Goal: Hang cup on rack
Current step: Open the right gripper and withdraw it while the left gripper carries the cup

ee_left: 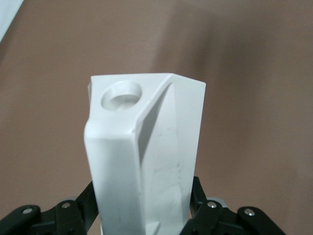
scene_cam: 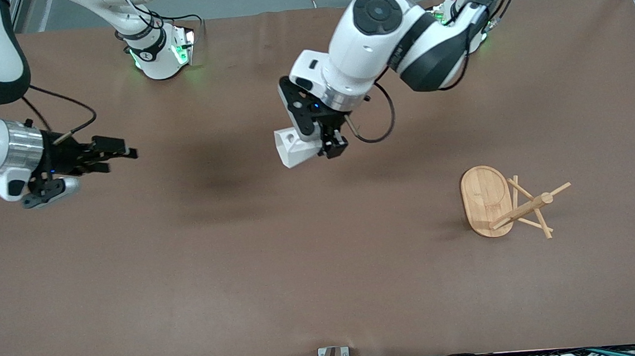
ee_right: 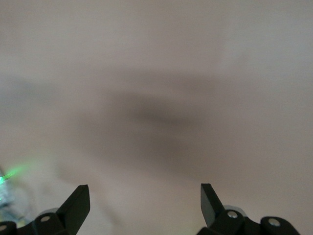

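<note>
Faceted white cup (scene_cam: 294,146) clamped in left gripper (scene_cam: 330,141) above brown table (scene_cam: 189,265).

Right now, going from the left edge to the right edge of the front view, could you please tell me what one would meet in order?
Open right gripper over bare table → small white faceted cup → left gripper holding it → light bamboo rack with an oval base.

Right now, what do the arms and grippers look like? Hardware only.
Both arms: glossy white shells, black joint bands, silver wrist flange, loose black cables. Bases glow green. Left gripper and right gripper: black bodies and black two-finger jaws with silver screws. Left arm carries a round black cap on its joint.
</note>
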Controlling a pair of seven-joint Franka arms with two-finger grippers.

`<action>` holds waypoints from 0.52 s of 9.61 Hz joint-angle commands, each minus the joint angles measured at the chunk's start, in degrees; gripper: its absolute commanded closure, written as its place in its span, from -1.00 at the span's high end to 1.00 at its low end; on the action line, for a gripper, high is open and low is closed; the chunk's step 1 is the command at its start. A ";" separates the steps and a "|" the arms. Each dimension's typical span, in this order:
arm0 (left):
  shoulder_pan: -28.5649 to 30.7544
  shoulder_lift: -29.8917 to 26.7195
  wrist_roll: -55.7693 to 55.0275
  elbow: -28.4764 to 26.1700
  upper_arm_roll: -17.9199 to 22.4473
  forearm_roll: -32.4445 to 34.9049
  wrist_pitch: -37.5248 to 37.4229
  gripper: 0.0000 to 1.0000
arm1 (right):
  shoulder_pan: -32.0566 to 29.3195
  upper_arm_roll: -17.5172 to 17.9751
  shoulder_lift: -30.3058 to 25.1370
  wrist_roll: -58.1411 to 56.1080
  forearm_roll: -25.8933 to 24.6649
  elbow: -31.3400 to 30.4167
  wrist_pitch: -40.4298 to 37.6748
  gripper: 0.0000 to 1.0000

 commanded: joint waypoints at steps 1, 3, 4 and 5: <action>3.88 1.20 -0.45 1.01 -0.29 1.02 -3.45 -0.87 | -0.25 1.25 -0.15 5.80 -12.38 1.36 4.13 1.00; 9.33 0.15 -3.85 3.83 -0.37 0.67 -10.21 -0.87 | -0.33 1.34 0.46 5.55 -20.39 9.07 3.80 1.00; 10.83 -1.25 -7.71 3.75 -0.46 0.49 -10.93 -0.86 | -0.60 1.08 0.38 5.90 -21.90 11.98 3.71 1.00; 12.24 -2.83 -10.79 3.40 -0.37 0.58 -11.20 -0.85 | -1.64 0.90 -0.06 5.64 -21.14 13.75 1.80 1.00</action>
